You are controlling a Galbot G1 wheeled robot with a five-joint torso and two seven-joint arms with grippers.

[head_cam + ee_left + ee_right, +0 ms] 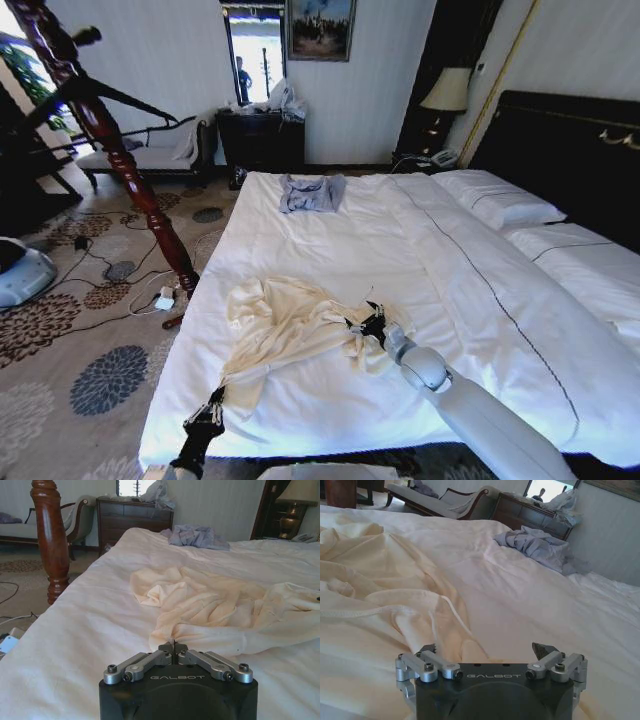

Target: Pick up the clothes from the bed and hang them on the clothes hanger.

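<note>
The cream clothes (285,325) lie crumpled on the near part of the bed (330,240), which has white sheets. My left gripper (206,412) is at the bed's front left corner. In the left wrist view it (173,647) is shut on the gathered tip of the clothes (215,605). My right gripper (368,325) rests on the right side of the garment. In the right wrist view it (487,654) is open, its fingers (428,653) spread over the cream fabric (375,590). The clothes hanger is left of the bed.
A grey-blue garment (311,192) lies at the bed's far end. A reddish-brown wooden post (120,160) leans left of the bed above cables (110,275) on the patterned carpet. White pillows (505,205) and a dark headboard (570,150) are at right; a dresser (262,135) stands behind.
</note>
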